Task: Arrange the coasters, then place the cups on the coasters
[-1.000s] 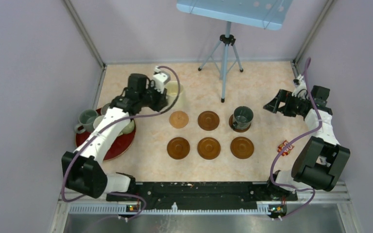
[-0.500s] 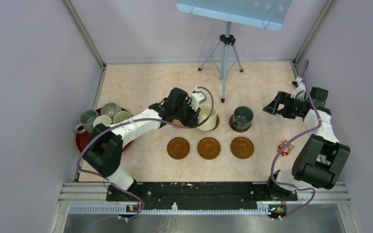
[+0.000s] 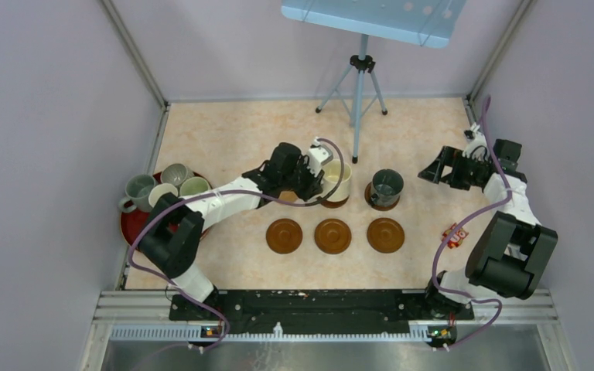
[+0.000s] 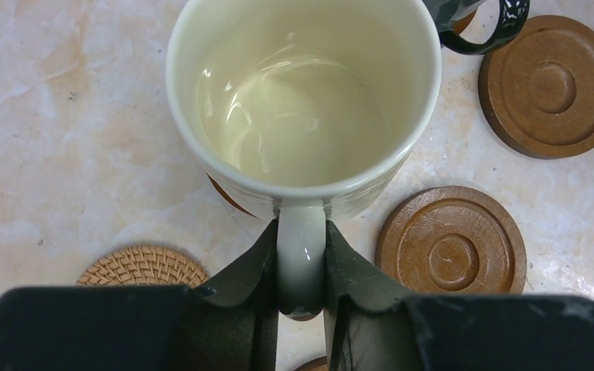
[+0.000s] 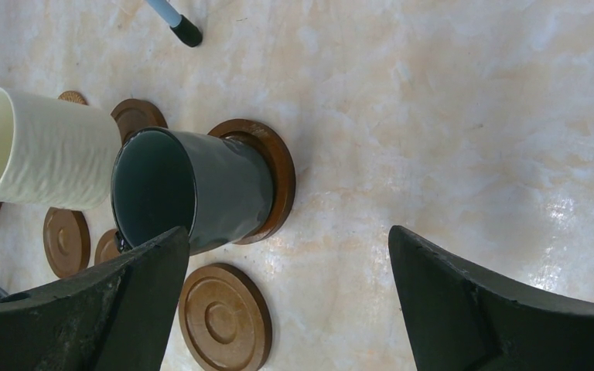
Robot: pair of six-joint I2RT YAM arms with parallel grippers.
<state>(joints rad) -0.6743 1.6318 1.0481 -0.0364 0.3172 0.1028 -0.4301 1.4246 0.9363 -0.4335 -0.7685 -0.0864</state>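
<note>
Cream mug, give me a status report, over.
Left gripper shut on cream ceramic mug, by handle, over back-middle round brown coaster. Right gripper open, empty. Dark green-grey mug close by on neighbouring coaster.

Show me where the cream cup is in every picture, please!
Top external: the cream cup is mid-table, just left of the dark green-grey cup.
Left wrist: the cream cup fills the top middle, seen from above.
Right wrist: the cream cup is at the left edge.
Shared landmark: the dark green-grey cup beside it; the left wrist view shows only its handle.
</note>
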